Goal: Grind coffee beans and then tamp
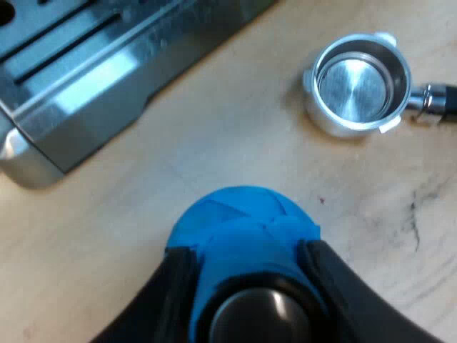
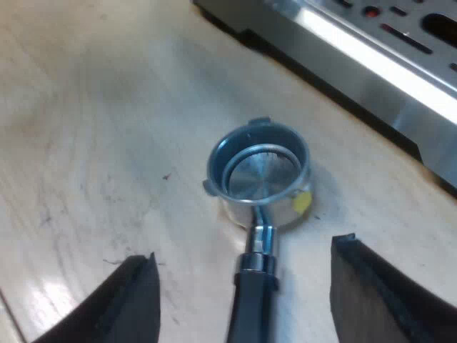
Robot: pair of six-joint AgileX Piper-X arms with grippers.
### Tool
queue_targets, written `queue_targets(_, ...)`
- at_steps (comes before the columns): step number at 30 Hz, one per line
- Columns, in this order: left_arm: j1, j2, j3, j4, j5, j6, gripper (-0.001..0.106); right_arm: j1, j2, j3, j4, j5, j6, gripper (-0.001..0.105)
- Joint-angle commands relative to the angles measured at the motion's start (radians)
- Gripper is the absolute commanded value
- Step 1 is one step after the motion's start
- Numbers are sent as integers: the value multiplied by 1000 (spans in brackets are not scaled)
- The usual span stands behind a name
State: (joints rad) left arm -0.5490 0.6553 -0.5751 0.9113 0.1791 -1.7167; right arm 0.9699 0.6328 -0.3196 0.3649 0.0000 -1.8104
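Tamper (image 1: 243, 221) in left tool (image 1: 246, 257); right tool (image 2: 243, 251) straddles holder (image 2: 260, 175)

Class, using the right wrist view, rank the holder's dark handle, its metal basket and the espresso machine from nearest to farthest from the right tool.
1. The dark handle: lies inside the open right tool, untouched.
2. The metal basket: just past the handle's far end.
3. The espresso machine: beyond the basket, farthest.
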Motion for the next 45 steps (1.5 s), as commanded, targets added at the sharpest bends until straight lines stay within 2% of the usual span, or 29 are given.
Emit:
queue_targets(1, -3, -8, -3, 5, -1, -4, 0, 1, -19, -2, 12, 0, -37, 54)
queue_targets(7, -3, -8, -3, 5, 11, -4, 0, 1, -35, 65, -45, 0, -56, 54)
queue_targets(12, -3, -8, -3, 5, 21, -4, 0, 1, -41, 126, -223, 0, -49, 54)
queue_targets(18, -3, -8, -3, 5, 37, -2, 0, 1, -41, 167, -291, 49, -49, 54)
queue_targets(24, -3, -8, -3, 5, 41, 13, 0, 1, -41, 224, -420, 49, -8, 54)
queue_targets(31, -3, 37, -3, -7, 42, 18, 0, 1, -41, 233, -436, 49, -10, 54)
queue_targets(38, -3, 97, -6, -47, 81, 24, 0, 1, -41, 233, -436, 49, -10, 54)
queue_targets(45, -46, 126, -50, -49, 81, 34, 0, 1, -41, 233, -436, 49, -10, 54)
